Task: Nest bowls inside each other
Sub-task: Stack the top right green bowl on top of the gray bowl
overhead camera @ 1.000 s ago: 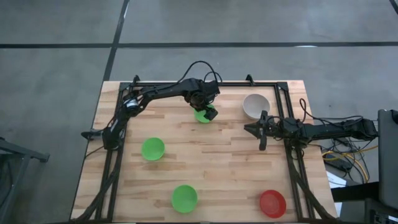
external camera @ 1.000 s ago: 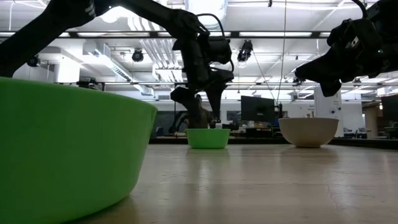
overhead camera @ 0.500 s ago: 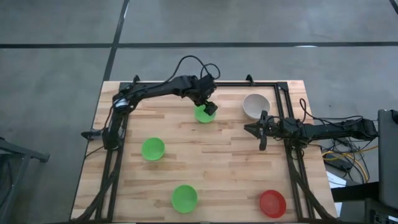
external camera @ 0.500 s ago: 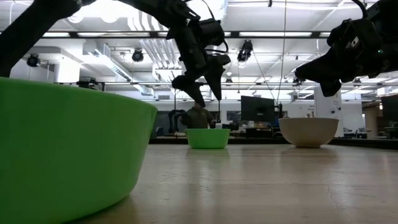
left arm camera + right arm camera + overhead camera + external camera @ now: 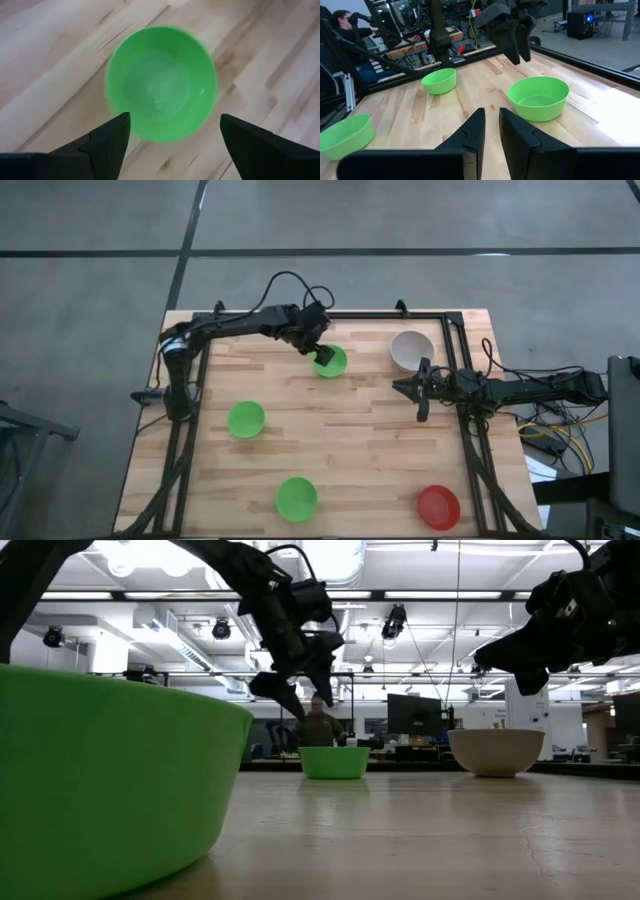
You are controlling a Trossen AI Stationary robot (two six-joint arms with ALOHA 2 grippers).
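A green bowl (image 5: 331,361) stands on its base at the table's far middle, and it also shows in the left wrist view (image 5: 162,82). My left gripper (image 5: 319,352) hangs open above its left rim, fingers slanting down and clear of it (image 5: 310,700). A white bowl (image 5: 411,350) sits to the right. Two more green bowls (image 5: 246,419) (image 5: 296,498) and a red bowl (image 5: 438,506) stand nearer. My right gripper (image 5: 408,387) waits level by the right rail, its fingers (image 5: 491,117) a narrow gap apart around nothing.
A black metal frame (image 5: 455,330) runs along the table's far and side edges. Cables lie off the right edge (image 5: 560,435). Bare wood lies between the bowls at the table's middle (image 5: 340,440). People and desks show in the room beyond the table (image 5: 342,22).
My left gripper has risen from the far green bowl's rim and drawn back toward the table's left edge, tipping a little, its fingers open throughout. The bowl has stayed where it was.
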